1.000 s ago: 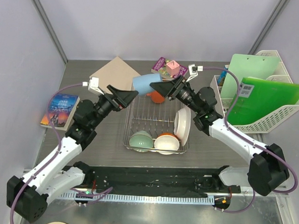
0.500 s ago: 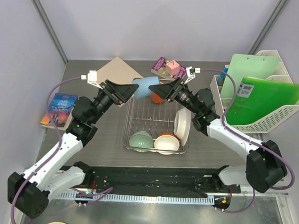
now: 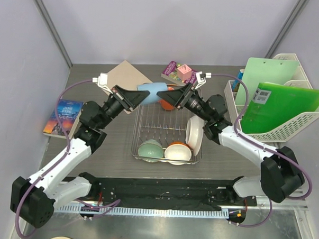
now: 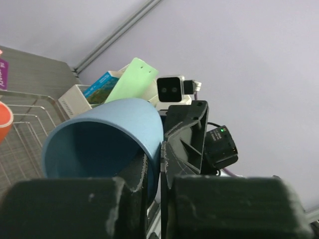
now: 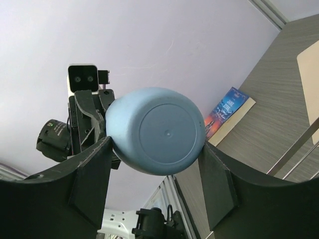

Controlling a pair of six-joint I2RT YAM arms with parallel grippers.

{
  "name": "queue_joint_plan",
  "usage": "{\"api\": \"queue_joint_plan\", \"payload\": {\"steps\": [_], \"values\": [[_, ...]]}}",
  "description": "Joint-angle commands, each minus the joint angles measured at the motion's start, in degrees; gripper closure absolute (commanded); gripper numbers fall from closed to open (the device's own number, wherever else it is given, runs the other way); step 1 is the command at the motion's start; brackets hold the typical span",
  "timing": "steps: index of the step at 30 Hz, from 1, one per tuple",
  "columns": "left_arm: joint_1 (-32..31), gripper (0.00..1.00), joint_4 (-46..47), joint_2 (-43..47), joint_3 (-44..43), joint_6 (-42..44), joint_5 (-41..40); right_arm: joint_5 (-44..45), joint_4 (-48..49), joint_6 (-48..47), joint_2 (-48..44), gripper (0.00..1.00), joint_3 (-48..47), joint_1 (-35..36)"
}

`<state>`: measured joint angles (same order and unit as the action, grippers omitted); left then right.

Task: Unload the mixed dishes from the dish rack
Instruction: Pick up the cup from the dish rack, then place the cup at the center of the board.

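- Bench (image 3: 110, 149): grey, with the rack near its middle.
- Rack (image 3: 162, 127): wire basket, its long side running away from the arm bases. Four dishes are inside it and one is above it.
- Plate (image 3: 195, 132): white, standing on edge along the rack's right side, propped by the wires.
- Green bowl (image 3: 150, 150) and orange bowl (image 3: 177, 151): side by side at the rack's near end, green on the left, both tipped up on edge.
- Mug (image 3: 167, 103): orange-red, at the rack's far end, partly hidden behind the right arm's tooling.
- Cup (image 3: 152, 93): light blue, held in the air above the rack's far end, lying sideways between the two arms.
- Right jaws: grasping the cup around its body, with its base toward the right wrist camera.
- Left jaws: clenched on the cup's wall at the rim, one finger inside the mouth and one outside.

Reading: this looks like a mid-air handover, probably so the left arm can set the cup on the bench left of the rack. The right jaws should let go before the left arm pulls. The rim pinch is thin, so the cup may swing.
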<state>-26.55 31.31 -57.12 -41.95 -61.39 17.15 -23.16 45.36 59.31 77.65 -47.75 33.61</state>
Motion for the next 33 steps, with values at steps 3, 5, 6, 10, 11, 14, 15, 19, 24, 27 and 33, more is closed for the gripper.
{"api": "queue_joint_plan", "payload": {"steps": [3, 5, 6, 10, 11, 14, 15, 19, 24, 27, 33], "values": [[0.3, 1.00, -9.0, 1.7, -5.6, 4.9, -2.8, 2.5, -7.0, -7.4, -3.4, 0.01, -1.4, 0.4], [0.6, 1.00, -22.4, 1.7, -11.3, 8.9, -5.7, 8.4, -20.8, -11.9, -5.7, 0.00, -3.6, 0.7], [0.7, 1.00, -27.2, 1.4, -13.6, 10.7, -10.1, 11.4, -26.4, -14.7, -6.4, 0.00, -6.9, 1.1], [2.2, 1.00, -53.5, -5.2, -27.9, 18.7, -28.9, 31.6, -48.7, -28.7, -7.9, 0.00, -13.9, 5.1], [3.0, 1.00, -57.0, -6.7, -32.7, 19.9, -31.0, 34.3, -53.4, -29.2, -8.4, 0.00, -14.6, 5.7], [6.3, 0.99, -65.7, -14.0, -40.3, 22.1, -38.0, 40.5, -55.8, -30.3, -10.5, 0.00, -13.4, 5.8], [7.0, 1.00, -67.2, -16.2, -42.1, 22.7, -39.6, 41.5, -55.8, -30.3, -10.8, 0.00, -12.1, 5.8], [13.6, 1.00, -73.3, -28.5, -50.6, 24.6, -42.8, 45.2, -58.1, -30.8, -12.8, 0.00, -11.2, 5.9], [20.6, 1.00, -84.1, -48.2, -66.2, 21.2, -39.7, 47.6, -61.9, -30.6, -14.5, 0.00, -10.7, 6.1], [22.3, 1.00, -83.8, -54.2, -70.2, 21.3, -40.1, 47.2, -61.5, -30.8, -15.5, 0.00, -9.0, 6.2], [23.6, 1.00, -86.7, -64.1, -76.8, 21.5, -40.0, 46.5, -61.2, -31.2, -15.0, 0.01, -8.2, 6.2]]}}
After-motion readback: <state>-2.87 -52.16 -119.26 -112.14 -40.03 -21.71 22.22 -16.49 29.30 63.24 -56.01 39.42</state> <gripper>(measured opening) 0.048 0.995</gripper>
